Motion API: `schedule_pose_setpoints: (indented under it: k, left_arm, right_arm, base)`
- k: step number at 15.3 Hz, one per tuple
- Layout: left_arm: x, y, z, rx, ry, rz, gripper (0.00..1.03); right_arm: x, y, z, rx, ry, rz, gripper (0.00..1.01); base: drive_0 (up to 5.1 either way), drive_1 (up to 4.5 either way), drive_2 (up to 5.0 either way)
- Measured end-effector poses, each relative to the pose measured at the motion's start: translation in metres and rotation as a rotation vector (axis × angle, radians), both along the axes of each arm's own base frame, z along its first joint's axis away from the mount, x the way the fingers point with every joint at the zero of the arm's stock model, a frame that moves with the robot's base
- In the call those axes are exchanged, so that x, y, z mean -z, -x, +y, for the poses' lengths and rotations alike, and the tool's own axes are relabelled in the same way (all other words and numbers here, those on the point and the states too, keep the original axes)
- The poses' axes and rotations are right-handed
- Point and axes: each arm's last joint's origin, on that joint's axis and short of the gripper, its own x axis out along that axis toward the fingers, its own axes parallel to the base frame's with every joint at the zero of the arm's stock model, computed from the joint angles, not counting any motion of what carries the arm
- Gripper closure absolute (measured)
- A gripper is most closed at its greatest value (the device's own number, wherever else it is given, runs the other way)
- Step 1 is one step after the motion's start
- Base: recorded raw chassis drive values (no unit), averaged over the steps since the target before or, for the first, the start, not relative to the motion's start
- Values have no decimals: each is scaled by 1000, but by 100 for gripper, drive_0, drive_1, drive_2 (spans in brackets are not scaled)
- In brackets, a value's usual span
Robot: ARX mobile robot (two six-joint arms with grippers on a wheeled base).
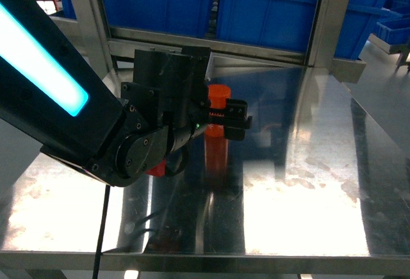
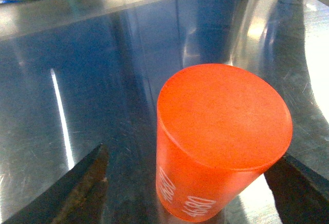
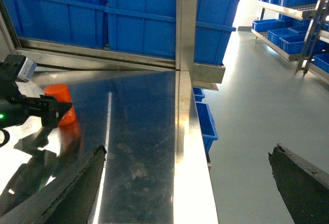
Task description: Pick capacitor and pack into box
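The left gripper (image 1: 232, 120) sits low over the steel table (image 1: 307, 183), its fingers spread wide with the orange capacitor (image 2: 221, 142) standing upright in the gap between them. From the left wrist camera the two dark fingers (image 2: 67, 188) show at the lower corners, one on each side of the cylinder, and neither pad looks to be touching its wall yet. The capacitor rests on its base with the flat top towards the wrist camera and white printed numerals down its side; its reflection runs along the polished table towards the robot. Such an upright stance suits a side grasp, which is probably why the fingers come in level and straddle the body rather than the top. I judge this as the moment just ahead of closing.

Farther right, the right gripper (image 3: 187, 183) hangs past the table edge, over the grey floor, fingers also spread wide and holding nothing. It stays well apart from the capacitor, likely kept clear so the left arm has room. Beyond both sets of fingers, blue bins (image 3: 144, 13) stack behind the table's steel frame.

The box is not in view in any picture, so where the capacitor must go cannot be told.
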Motion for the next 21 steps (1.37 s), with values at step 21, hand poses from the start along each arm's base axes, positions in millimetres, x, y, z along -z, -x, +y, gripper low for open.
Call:
schedule_pose_setpoints:
  k: [21]
  left_arm:
    - [-123,218,165,-318,27,-290,61]
  right_arm:
    - [0,0,0,0,0,-1,3]
  base:
    - [0,0,0]
